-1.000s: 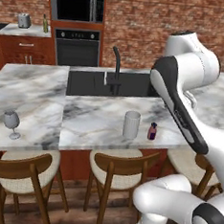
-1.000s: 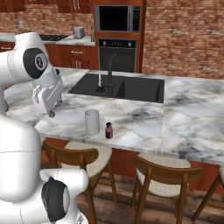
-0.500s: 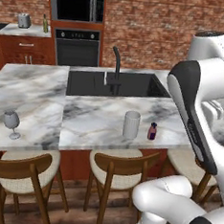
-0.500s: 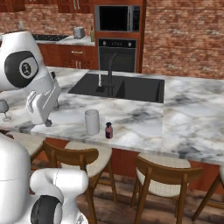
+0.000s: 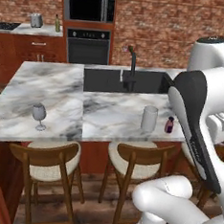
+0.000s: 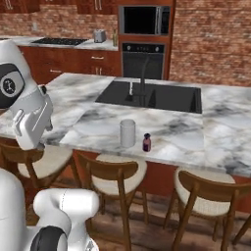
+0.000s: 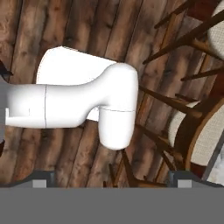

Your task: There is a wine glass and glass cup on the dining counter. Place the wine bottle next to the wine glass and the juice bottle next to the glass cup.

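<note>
On the desk (image 5: 63, 88) the juice bottle (image 5: 169, 124) stands just beside the glass cup (image 5: 149, 118), the wine glass (image 5: 39, 115) well apart at the left end (sink (image 5: 121, 80) and faucet (image 5: 132, 63) behind). The gripper (image 7: 111, 181) is released, facing wooden floor (image 7: 52, 26) and stools (image 7: 192, 127).

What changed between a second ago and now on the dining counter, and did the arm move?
The arm swung back from over the dining counter toward the robot's own body, away from the things on it. Nothing was grasped or released. The wine glass, glass cup and juice bottle stayed in place.
</note>
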Tool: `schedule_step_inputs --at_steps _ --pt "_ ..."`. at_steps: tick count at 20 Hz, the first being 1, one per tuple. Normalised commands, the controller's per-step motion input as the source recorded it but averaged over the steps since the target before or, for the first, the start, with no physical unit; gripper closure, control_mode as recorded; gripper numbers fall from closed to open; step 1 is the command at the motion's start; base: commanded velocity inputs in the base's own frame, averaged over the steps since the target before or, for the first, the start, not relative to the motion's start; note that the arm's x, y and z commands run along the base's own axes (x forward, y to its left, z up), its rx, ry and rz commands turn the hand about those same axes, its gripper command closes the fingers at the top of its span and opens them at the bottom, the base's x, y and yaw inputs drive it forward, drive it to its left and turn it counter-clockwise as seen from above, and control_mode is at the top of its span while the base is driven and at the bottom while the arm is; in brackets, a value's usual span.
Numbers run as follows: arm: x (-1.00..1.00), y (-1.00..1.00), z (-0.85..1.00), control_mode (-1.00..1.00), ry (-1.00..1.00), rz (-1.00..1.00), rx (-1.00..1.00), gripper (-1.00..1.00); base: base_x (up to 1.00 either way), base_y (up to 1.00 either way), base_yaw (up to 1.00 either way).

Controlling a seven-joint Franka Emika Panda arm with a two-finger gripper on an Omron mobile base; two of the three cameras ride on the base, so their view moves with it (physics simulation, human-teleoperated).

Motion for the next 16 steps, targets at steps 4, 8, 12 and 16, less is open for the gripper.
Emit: schedule_step_inputs --at_steps 4,8,12,16 --pt "0.0 0.0 0.0 1.0 0.0 0.0 0.0 -1.0 -0.07 1.0 0.16" --pt "0.0 0.0 0.0 1.0 0.0 0.0 0.0 -1.0 0.0 1.0 0.15" --pt "0.0 0.0 0.0 1.0 0.0 0.0 0.0 -1.0 0.0 1.0 0.14" --pt "0.0 0.0 0.0 1.0 0.0 0.0 0.0 -1.0 0.0 1.0 0.1"
